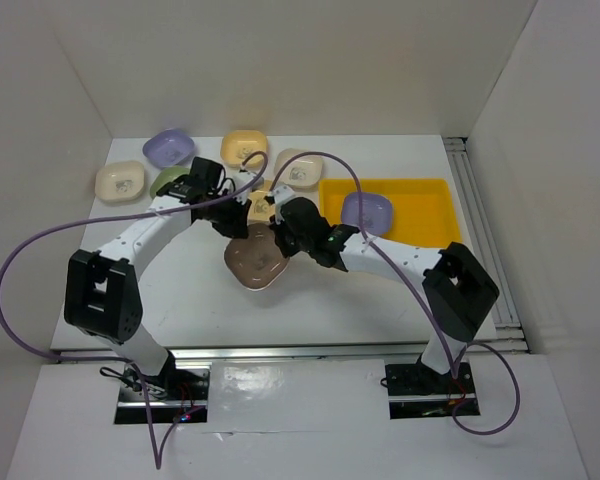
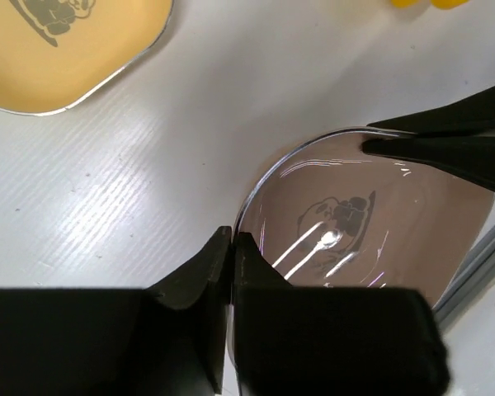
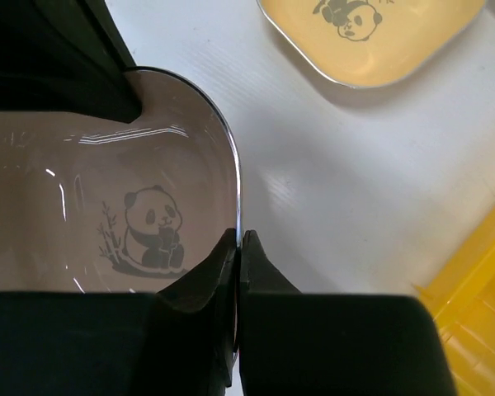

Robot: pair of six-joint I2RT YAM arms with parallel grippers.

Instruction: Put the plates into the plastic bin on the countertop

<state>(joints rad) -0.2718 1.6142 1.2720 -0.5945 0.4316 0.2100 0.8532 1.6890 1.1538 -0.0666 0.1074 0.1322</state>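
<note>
2 grippers pinch the rim of 1 mauve-brown rounded-square panda plate [image 1: 258, 262] mid-countertop [image 1: 200, 295]. The left gripper [image 2: 231, 247] is clamped on its far edge and the right gripper [image 3: 238, 247] on its right edge. The plate is possibly lifted. 1 lavender plate [image 1: 367, 210] lies in the yellow plastic bin [image 1: 425, 195] on the right.

Mauve-brown panda-print plate [image 3: 107, 206], yellow bin [image 1: 420, 203]

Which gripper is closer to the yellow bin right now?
Right. The right gripper pinches the brown plate at its edge facing the yellow bin; the left gripper pinches the back edge, farther away.
</note>
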